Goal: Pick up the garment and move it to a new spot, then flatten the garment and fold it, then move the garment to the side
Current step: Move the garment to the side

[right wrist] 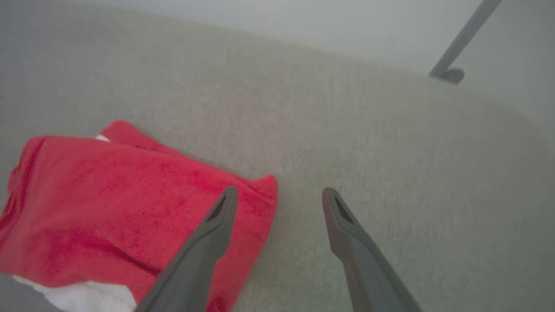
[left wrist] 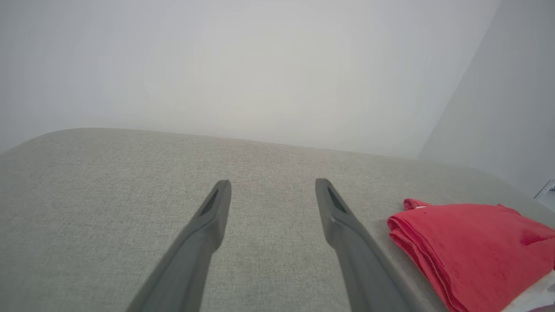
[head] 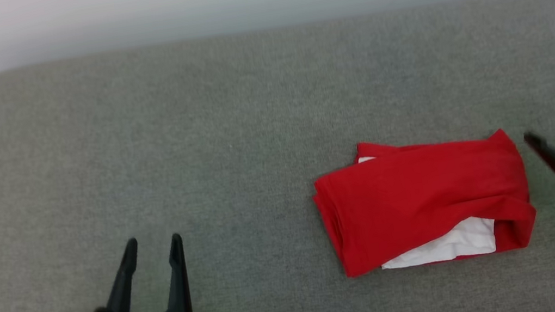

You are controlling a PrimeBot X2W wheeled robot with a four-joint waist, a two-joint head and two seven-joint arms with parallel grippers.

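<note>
A folded red garment (head: 421, 195) lies on a grey cloth-covered desk (head: 143, 143). It forms a thick, roughly rectangular bundle, with a strip of white fabric showing along the edge nearest the robot. Its long axis runs left to right across the robot's front, and its short ends face the two arms.

The right gripper (head: 546, 127) is just beside the garment's right short end. Its two dark fingers are spread apart, hold nothing and point in towards that end. In the right wrist view, one finger crosses the garment's far right corner while the other is over bare cloth beyond it. Whether that finger touches the fabric or hangs above it cannot be told.

The left gripper (head: 153, 243) is well apart from the garment, off its left end and nearer the robot. Its fingers are also spread and empty, and they point away from the robot rather than at the garment. In the left wrist view, the garment's layered left edge sits off to the right of those fingers.

The folding looks done, so moving the garment aside probably remains. The right arm is far nearer and would need to close over the right end's stacked layers.
</note>
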